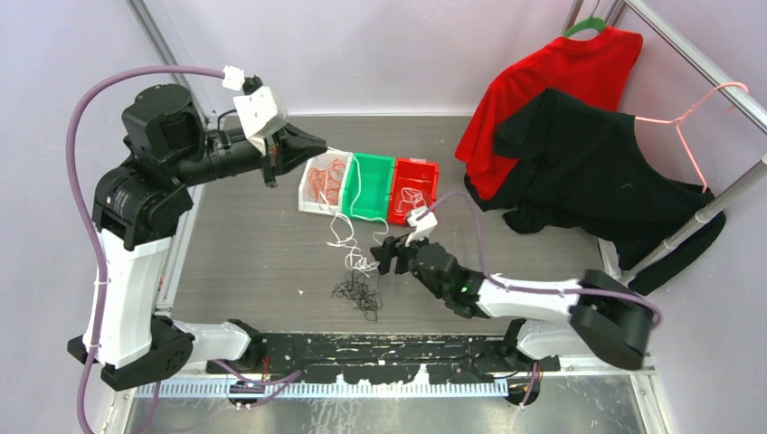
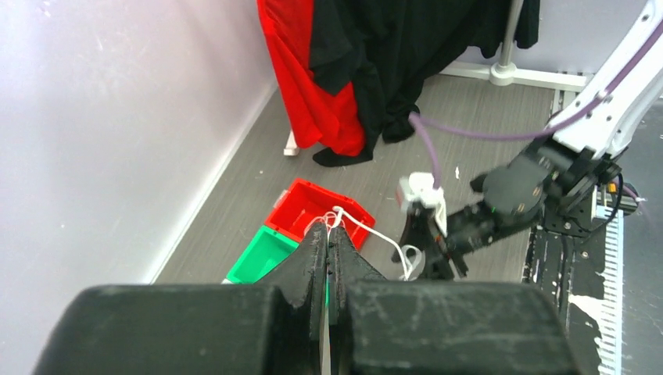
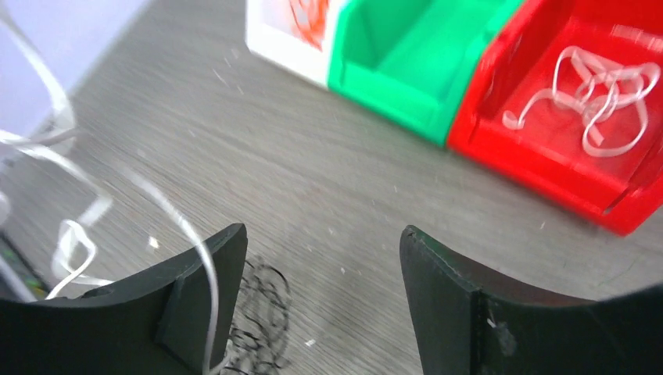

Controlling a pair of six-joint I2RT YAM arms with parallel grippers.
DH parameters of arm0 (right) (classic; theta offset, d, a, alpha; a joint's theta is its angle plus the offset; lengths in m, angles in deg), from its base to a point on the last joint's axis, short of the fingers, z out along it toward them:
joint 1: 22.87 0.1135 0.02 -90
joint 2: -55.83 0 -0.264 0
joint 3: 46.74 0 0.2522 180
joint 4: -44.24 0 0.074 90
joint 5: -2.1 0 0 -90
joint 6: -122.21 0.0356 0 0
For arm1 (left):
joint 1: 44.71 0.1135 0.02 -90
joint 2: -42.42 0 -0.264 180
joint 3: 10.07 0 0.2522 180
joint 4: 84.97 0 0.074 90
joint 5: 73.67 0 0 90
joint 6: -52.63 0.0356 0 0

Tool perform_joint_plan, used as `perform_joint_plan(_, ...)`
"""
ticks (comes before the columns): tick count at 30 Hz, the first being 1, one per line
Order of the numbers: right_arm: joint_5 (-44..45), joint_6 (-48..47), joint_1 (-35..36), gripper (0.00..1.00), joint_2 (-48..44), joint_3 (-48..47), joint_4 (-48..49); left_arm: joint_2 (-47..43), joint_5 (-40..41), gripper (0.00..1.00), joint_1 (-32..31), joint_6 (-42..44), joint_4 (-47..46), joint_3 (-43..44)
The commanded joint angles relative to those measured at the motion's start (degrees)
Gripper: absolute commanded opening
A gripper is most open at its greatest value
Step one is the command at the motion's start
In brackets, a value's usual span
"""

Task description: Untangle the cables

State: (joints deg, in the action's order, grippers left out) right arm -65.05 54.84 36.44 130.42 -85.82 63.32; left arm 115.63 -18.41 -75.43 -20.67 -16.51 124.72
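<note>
Here, left fingers (image 2: 313, 262) are clenched; right fingers (image 3: 442, 293) are spread beside black cables (image 1: 360, 294) on the counter (image 1: 244, 244).

Robotics lab cell: lilac walls (image 1: 389, 54), table-bolted arms (image 1: 127, 280), sorting bins (image 1: 373, 159).

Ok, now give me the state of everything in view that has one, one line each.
Left gripper: shut, pinching a white cable.
Right gripper: open, holding nothing.
White cable: lifted, trailing down to the table.
Black cables: tangled clump on the table.
White bin: holds orange cables.
Green bin: looks empty.
Red bin: holds loose white strands.
</note>
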Motion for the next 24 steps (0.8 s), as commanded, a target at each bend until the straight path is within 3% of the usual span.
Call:
perform_joint_plan(1, 2.2, -3.2, 0.1, 0.77, -11.9, -3.8, -4.4, -2.5, -1.0, 0.00, 0.1, -0.3, -4.2, -2.5)
perform_joint_plan(6, 1.7, -5.6, -0.5, 0.79, -17.8, -7.7, -11.7, -2.9, -0.4, 0.00, 0.0, -0.5, -7.1, -1.8)
perform_joint_plan(12, -0.4, -6.4, -0.7, 0.79, -18.2, -9.8, -12.5, -2.5, -1.1, 0.00, 0.0, -0.6, -9.4, 0.9)
perform_joint_plan(24, -23.0, -3.5, 0.9, 0.75, -16.8, -28.4, -11.1, -4.1, -1.3, 0.00, 0.0, 0.7, -9.7, -3.8)
